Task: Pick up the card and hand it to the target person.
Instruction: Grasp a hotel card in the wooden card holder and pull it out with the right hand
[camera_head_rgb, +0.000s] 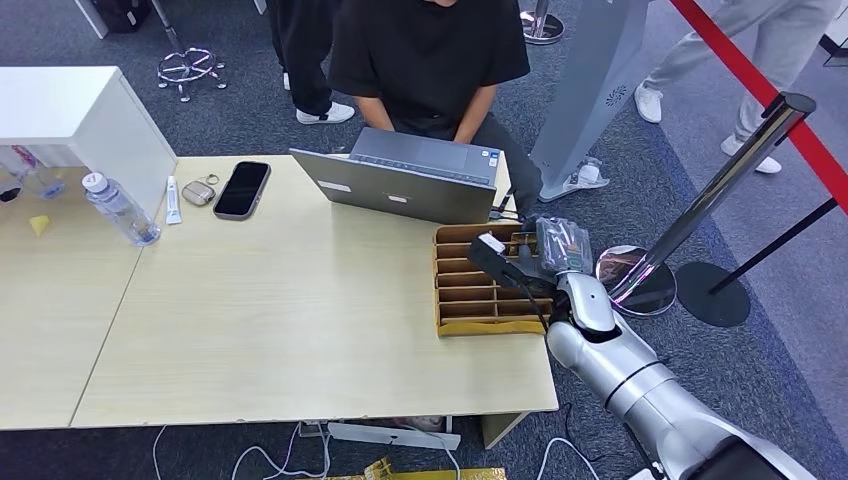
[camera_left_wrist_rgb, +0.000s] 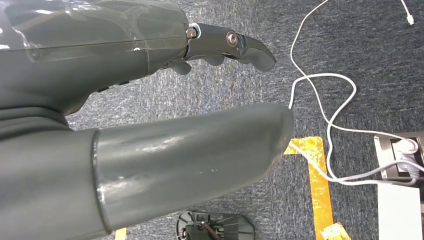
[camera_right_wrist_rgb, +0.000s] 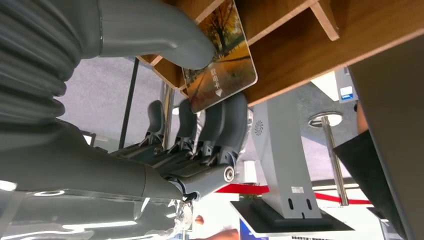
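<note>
The card (camera_right_wrist_rgb: 222, 55), printed with an autumn tree picture, sits at the edge of a slotted wooden card holder (camera_right_wrist_rgb: 300, 45). My right hand (camera_right_wrist_rgb: 200, 130) pinches it, with the thumb (camera_right_wrist_rgb: 165, 35) on its face and the fingers (camera_right_wrist_rgb: 220, 130) behind it. In the head view my right hand (camera_head_rgb: 530, 265) lies over the holder (camera_head_rgb: 470, 300) at the table's right end. A person in a black shirt (camera_head_rgb: 430, 60) sits behind the table. My left hand (camera_left_wrist_rgb: 150, 125) hangs above the carpet, fingers apart, holding nothing.
A grey laptop (camera_head_rgb: 410, 180) stands open in front of the person. A phone (camera_head_rgb: 242, 188), a water bottle (camera_head_rgb: 118, 208) and a white box (camera_head_rgb: 80, 115) are on the table's left. A chrome stanchion (camera_head_rgb: 700, 210) with a red belt (camera_head_rgb: 760, 90) stands right of the table. White cables (camera_left_wrist_rgb: 325, 115) lie on the floor.
</note>
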